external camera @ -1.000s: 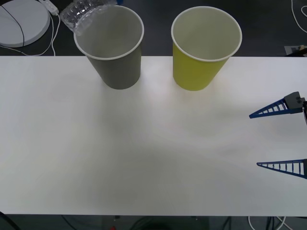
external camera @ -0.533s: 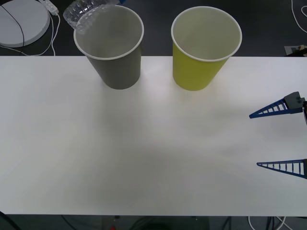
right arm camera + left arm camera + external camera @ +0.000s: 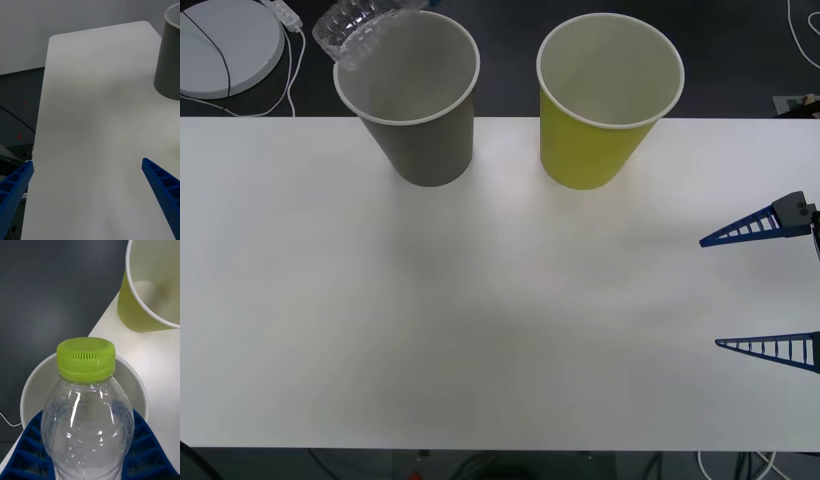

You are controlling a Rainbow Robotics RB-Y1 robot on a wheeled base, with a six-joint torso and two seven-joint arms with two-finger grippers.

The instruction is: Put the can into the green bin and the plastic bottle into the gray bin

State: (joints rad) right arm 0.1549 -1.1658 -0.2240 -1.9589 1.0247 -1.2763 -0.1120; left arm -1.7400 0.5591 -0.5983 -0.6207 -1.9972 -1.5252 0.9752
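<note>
Left claw (image 3: 90,453) is clamped on the small clear ribbed plastic bottle (image 3: 88,420) w/ lime-green cap, cap up over the large gray paper cup (image 3: 84,390), prob. lined up to drop; yellow-green paper cup (image 3: 608,100) stands beside; right claw (image 3: 762,290) idle, fingers apart, at the white table (image 3: 480,330) edge.

White table, dark floor
Beyond the table (image 3: 500,300) (far left corner) a round white disc (image 3: 225,45) with trailing cables (image 3: 290,70).
</note>
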